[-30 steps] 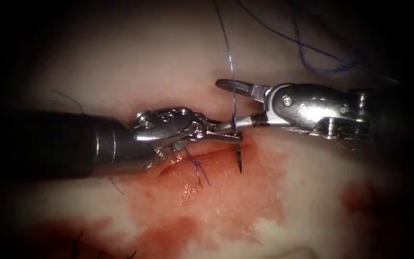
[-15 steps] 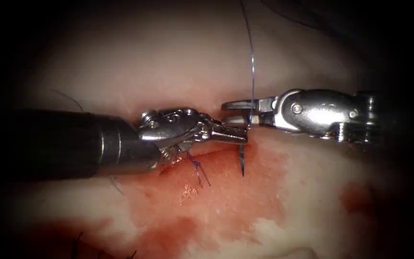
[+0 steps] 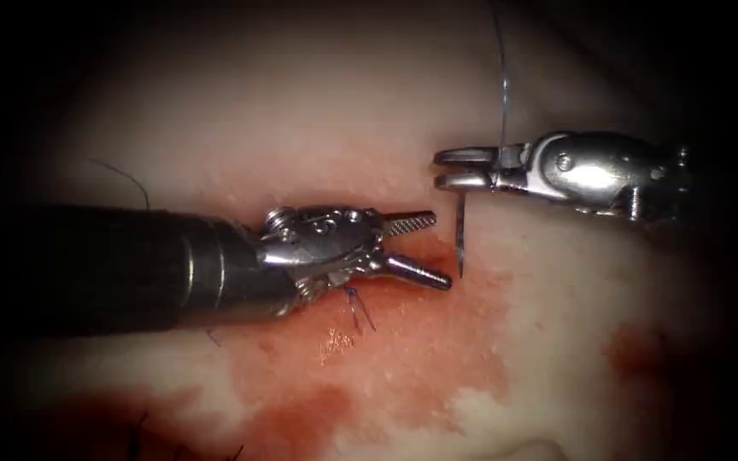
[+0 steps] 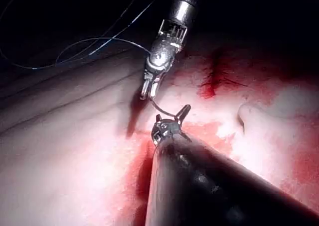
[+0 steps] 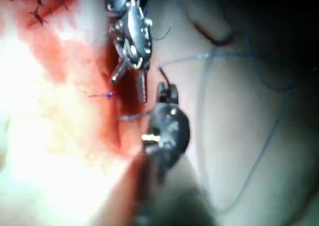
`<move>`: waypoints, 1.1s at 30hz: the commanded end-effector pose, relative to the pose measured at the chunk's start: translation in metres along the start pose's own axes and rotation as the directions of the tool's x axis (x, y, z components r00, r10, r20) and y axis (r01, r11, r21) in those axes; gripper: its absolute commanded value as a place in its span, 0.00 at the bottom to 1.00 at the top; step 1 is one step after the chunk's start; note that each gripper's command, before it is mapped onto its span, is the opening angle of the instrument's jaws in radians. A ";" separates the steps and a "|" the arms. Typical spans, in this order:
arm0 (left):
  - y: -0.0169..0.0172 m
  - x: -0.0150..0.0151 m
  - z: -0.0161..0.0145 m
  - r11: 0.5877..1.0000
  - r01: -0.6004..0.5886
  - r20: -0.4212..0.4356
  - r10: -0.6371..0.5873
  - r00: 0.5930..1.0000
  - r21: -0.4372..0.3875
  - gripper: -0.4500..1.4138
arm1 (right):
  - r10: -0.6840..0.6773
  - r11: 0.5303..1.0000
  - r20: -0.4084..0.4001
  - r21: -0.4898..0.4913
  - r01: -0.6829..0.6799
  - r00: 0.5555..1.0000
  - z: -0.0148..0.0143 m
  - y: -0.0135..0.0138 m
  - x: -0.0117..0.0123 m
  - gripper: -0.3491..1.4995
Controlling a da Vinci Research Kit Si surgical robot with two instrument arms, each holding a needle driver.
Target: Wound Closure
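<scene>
The right tool (image 3: 450, 169) comes in from the right, its two jaws pressed together on the needle (image 3: 460, 235). It grips the needle near one end, and the rest of the curve hangs down from the jaw tips, with the free end just above the red-stained tissue (image 3: 318, 102) and not in it. In the left wrist view the same needle (image 4: 162, 108) shows as a thin arc running from the right tool (image 4: 148, 90) down toward the left tool (image 4: 173, 117). The thread (image 3: 503, 77) rises from the right tool's jaws up and out of the endoscope view; in the right wrist view the thread (image 5: 269, 136) lies in loose loops over the pale tissue (image 5: 239, 151) beyond the right tool (image 5: 167, 89).

The left tool (image 3: 424, 250) lies to the left of the needle, well below the right tool's tip. Its jaws are spread apart and hold nothing, the upper jaw level and the lower one angled down to end just beside the needle's lower part. In the right wrist view the left tool (image 5: 128, 81) shows with its two jaws parted over the red fluid (image 5: 127, 101).

The cut (image 3: 403, 256) runs under the left tool's jaws, with red fluid (image 3: 386, 358) spread below it. Short cut ends of thread (image 3: 356, 309) stick up from the tissue just under the left tool's wrist.
</scene>
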 end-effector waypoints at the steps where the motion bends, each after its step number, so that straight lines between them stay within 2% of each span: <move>1: -0.0003 -0.0001 0.0007 1.000 0.000 0.002 0.000 1.000 -0.001 0.63 | -0.004 1.000 -0.003 -0.001 0.004 1.000 0.0009 0.0004 -0.0002 0.00; 3: -0.0004 -0.0014 0.0015 0.999 -0.011 0.053 0.009 0.999 0.031 0.58 | -0.018 1.000 -0.010 -0.007 0.018 1.000 0.0011 0.0005 -0.0005 0.00; 5: -0.0005 -0.0020 0.0018 0.999 -0.017 0.079 0.013 0.997 0.044 0.58 | -0.020 1.000 -0.012 -0.009 0.019 1.000 0.0013 0.0005 -0.0006 0.00; 6: -0.0006 -0.0034 0.0025 0.997 -0.033 0.155 0.022 0.988 0.071 0.58 | -0.028 1.000 -0.013 -0.012 0.028 1.000 0.0016 0.0004 -0.0008 0.00; 7: -0.0009 -0.0044 0.0031 0.995 -0.045 0.195 0.027 0.980 0.087 0.57 | -0.031 0.999 -0.018 -0.015 0.030 0.999 0.0021 0.0004 -0.0011 0.00; 9: -0.0012 -0.0057 0.0039 0.993 -0.059 0.233 0.033 0.972 0.105 0.57 | -0.052 0.998 -0.024 -0.020 0.052 0.998 0.0028 0.0006 -0.0015 0.00; 16: -0.0006 -0.0062 0.0041 0.990 -0.071 0.278 0.036 0.960 0.118 0.52 | -0.110 0.992 -0.075 -0.062 0.105 0.991 0.0044 0.0011 -0.0032 0.00; 26: 0.0014 -0.0066 0.0046 0.989 -0.099 0.285 0.064 0.956 0.109 0.51 | -0.277 0.956 -0.120 -0.134 0.261 0.953 0.0052 0.0012 -0.0044 0.00; 33: 0.0017 -0.0070 0.0047 0.989 -0.101 0.289 0.066 0.955 0.109 0.50 | -0.334 0.936 -0.134 -0.159 0.313 0.933 0.0051 0.0010 -0.0047 0.00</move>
